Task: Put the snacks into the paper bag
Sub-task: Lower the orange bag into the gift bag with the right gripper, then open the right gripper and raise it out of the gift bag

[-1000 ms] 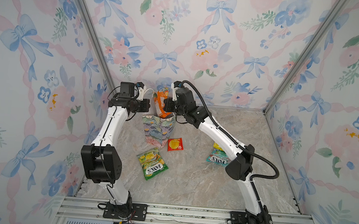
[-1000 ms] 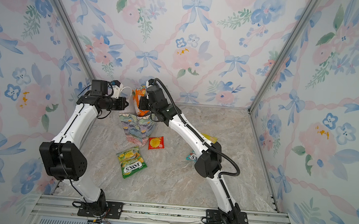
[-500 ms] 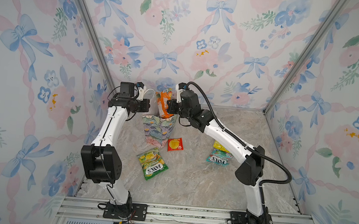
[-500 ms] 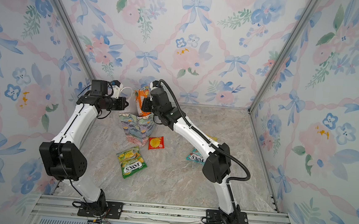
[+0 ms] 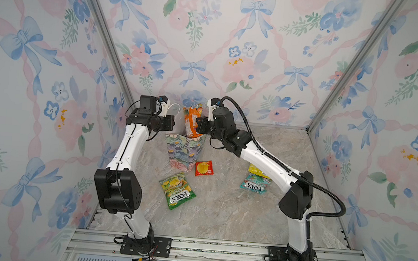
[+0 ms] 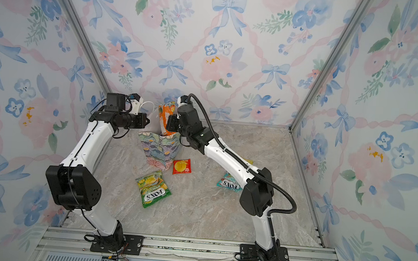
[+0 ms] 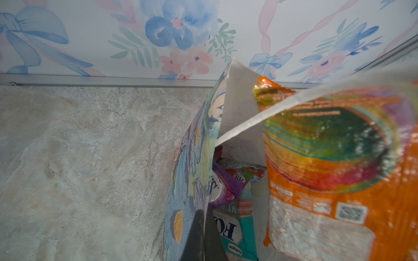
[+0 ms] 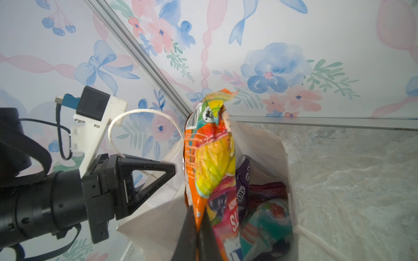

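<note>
The floral paper bag (image 5: 184, 149) (image 6: 159, 149) stands upright at the back of the table. My left gripper (image 7: 204, 226) (image 5: 171, 123) is shut on the bag's rim (image 7: 239, 126) and holds the mouth apart. My right gripper (image 8: 199, 226) (image 5: 199, 125) is shut on the edge of an orange snack packet (image 8: 208, 158) (image 5: 192, 121) (image 6: 168, 119). The packet stands upright with its lower end inside the bag's mouth and its top above the rim. Purple and teal packets (image 7: 235, 217) (image 8: 264, 221) lie inside the bag.
On the marble table lie a green FOX'S packet (image 5: 177, 191), a small red packet (image 5: 204, 168) beside the bag, and a teal FOX'S packet (image 5: 254, 185) on a yellow bag (image 5: 255, 170) under my right arm. Flowered walls close in three sides.
My right arm's elbow has swung to the right while its gripper stays at the bag's mouth with the orange packet. The left arm has not moved.
</note>
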